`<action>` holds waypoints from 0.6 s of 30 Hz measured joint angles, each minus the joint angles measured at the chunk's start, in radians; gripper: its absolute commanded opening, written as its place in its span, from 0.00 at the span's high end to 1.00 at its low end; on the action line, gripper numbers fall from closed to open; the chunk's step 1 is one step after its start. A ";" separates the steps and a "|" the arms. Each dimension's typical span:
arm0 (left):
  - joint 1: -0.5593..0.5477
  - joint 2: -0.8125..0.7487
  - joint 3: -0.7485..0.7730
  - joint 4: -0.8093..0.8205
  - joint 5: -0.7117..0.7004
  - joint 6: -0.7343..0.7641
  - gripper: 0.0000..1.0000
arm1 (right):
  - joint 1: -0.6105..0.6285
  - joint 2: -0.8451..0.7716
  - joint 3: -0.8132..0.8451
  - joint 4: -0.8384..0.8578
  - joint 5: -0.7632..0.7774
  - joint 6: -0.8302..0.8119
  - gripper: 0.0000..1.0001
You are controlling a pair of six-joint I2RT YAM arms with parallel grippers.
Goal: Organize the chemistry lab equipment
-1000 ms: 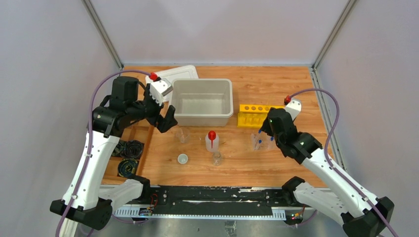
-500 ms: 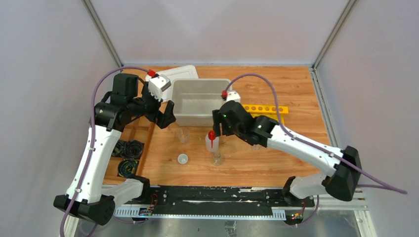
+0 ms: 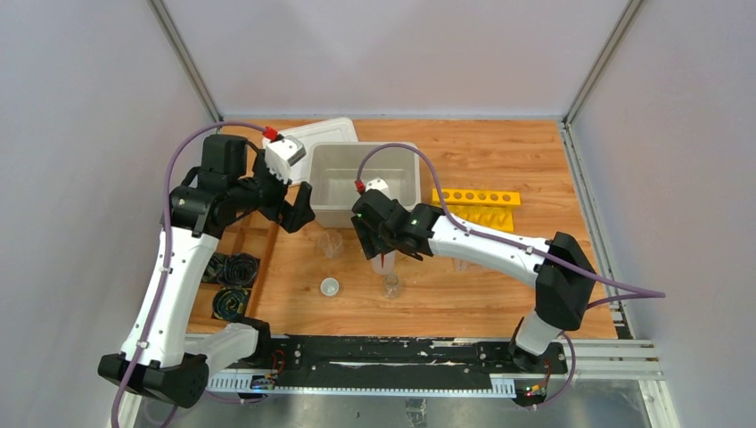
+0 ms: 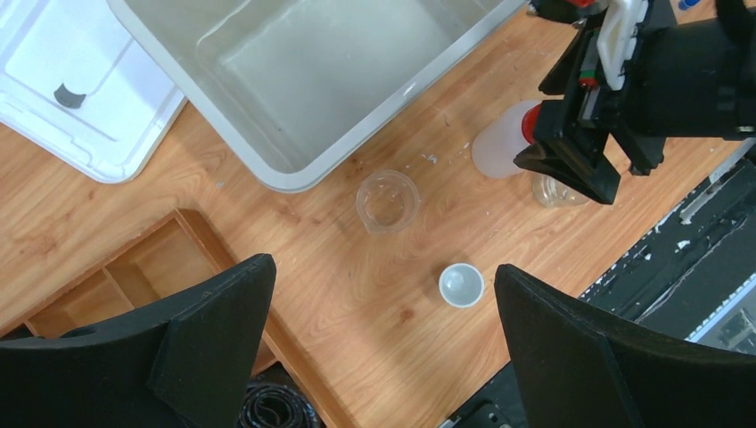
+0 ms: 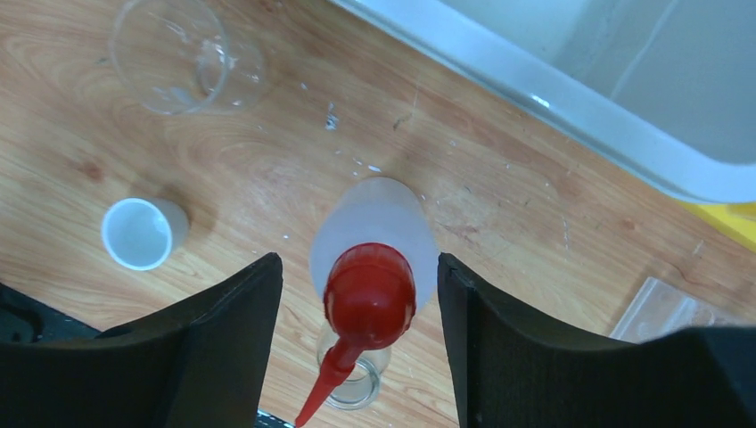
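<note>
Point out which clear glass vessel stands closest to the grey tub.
The wide clear glass beaker, alone just off the grey plastic tub's rim. The other small clear glass vessel stands farther out, beside the white red-nozzled squeeze bottle.

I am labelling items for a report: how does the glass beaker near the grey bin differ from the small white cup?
The beaker is clear glass, while the white cup is opaque. The beaker is wider than the cup. The beaker stands close to the bin, and the cup stands farther from it, toward the table's near edge. Both stand upright on the wood, mouth up, and look empty.
</note>
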 measured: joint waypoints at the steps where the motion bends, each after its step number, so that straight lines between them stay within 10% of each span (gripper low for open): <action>1: 0.000 -0.002 0.000 0.000 0.000 0.000 0.00 | 0.000 0.006 0.000 -0.010 0.006 0.000 0.33; 4: 0.000 -0.005 0.000 0.000 0.001 0.000 0.00 | 0.001 0.014 0.000 -0.034 0.021 0.000 0.40; 11: 0.000 -0.005 0.000 0.000 0.004 -0.002 0.00 | 0.002 0.018 0.002 -0.058 0.033 -0.002 0.97; 18: 0.000 -0.006 0.000 0.000 0.004 -0.002 0.00 | -0.006 -0.044 0.069 -0.105 0.015 -0.011 1.00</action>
